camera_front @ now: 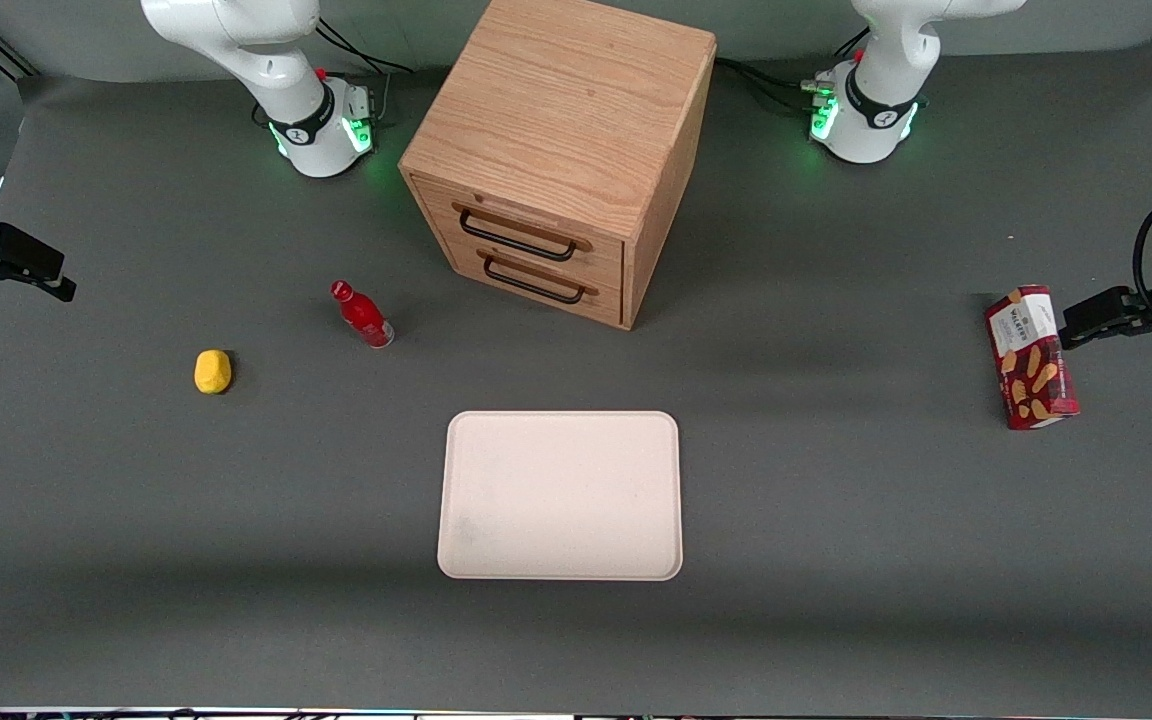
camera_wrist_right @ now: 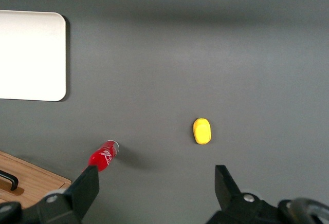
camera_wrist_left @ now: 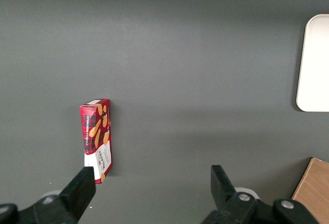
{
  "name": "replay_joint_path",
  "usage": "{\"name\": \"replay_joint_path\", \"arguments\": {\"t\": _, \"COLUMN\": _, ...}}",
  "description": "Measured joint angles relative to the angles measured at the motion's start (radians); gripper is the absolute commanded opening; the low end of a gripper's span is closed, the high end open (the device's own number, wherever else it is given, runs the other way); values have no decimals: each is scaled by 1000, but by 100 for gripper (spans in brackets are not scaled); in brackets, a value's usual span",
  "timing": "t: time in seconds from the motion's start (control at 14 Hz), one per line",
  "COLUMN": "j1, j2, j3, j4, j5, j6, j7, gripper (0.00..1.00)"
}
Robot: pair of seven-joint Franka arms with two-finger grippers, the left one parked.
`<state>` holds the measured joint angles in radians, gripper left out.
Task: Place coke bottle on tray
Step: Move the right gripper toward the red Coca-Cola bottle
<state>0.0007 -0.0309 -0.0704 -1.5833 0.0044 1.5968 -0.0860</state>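
Red coke bottle [camera_front: 362, 315] on the table, off the tray [camera_front: 561, 495].
Gripper [camera_wrist_right: 154, 183] released, empty, high above the table near the bottle.

Open claw [camera_wrist_right: 154, 185] hangs high; only the cabinet [camera_front: 561, 150] crowds the coke bottle [camera_front: 363, 315], tray [camera_front: 561, 495] bare

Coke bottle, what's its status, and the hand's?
Hand open, high above the table. Bottle on the table in front of the cabinet, untouched. Tray bare, nothing between.

The small red coke bottle [camera_front: 363, 316] stands, seemingly tilted, on the table, apart from the flat cream tray [camera_front: 561, 495], which lies nearer the front camera.
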Motion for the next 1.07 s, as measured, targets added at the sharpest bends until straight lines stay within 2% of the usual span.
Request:
{"name": "replay_joint_path", "arguments": {"t": 0.57, "j1": 23, "j2": 0, "j3": 35, "j4": 18, "j5": 3, "j6": 1, "j7": 20, "gripper": 100}}
{"name": "replay_joint_path", "arguments": {"t": 0.79, "j1": 103, "j2": -2, "j3": 41, "j4": 28, "j5": 5, "j6": 0, "j7": 143, "gripper": 100}}
{"name": "replay_joint_path", "arguments": {"t": 1.07, "j1": 282, "j2": -24, "j3": 43, "j4": 17, "j5": 5, "j6": -26, "j7": 324, "gripper": 100}}
